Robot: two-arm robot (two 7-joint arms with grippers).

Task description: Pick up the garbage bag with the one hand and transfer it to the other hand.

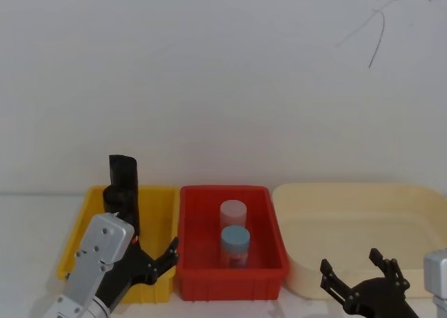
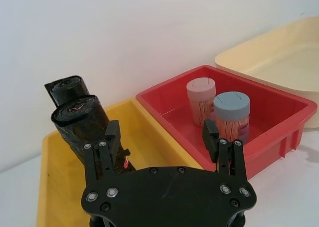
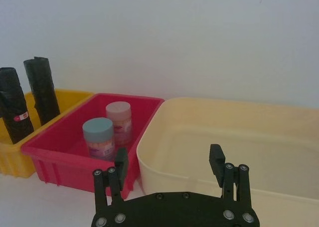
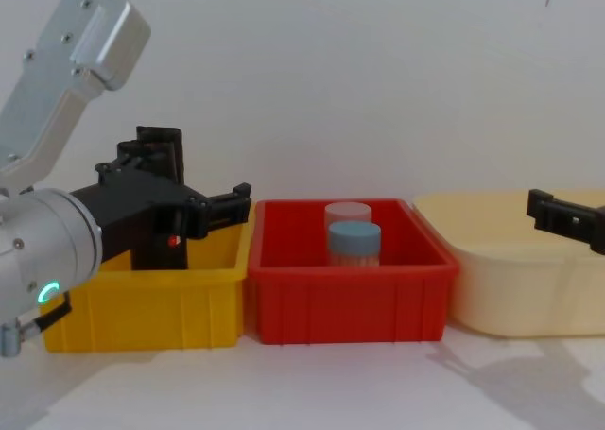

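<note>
The garbage bag (image 1: 119, 196) (image 2: 82, 122) (image 3: 12, 107) is a glossy black roll with a small red-and-white label. It stands upright in the yellow bin (image 1: 157, 199) and rises above the rim. My left gripper (image 1: 143, 241) (image 2: 160, 137) (image 4: 189, 189), on the arm with the green light, is open over the yellow bin. One finger (image 2: 110, 137) lies close beside the bag, which is not between the fingers. My right gripper (image 1: 353, 262) (image 3: 168, 159) (image 4: 558, 213) hangs open in front of the cream tub (image 1: 349, 213), holding nothing.
A slimmer plain black roll (image 1: 124, 165) (image 2: 65, 85) (image 3: 42, 90) stands just behind the bag. The red bin (image 1: 230, 279) in the middle holds a pink-lidded jar (image 1: 233, 213) and a blue-lidded jar (image 1: 235, 240). A white wall rises close behind the bins.
</note>
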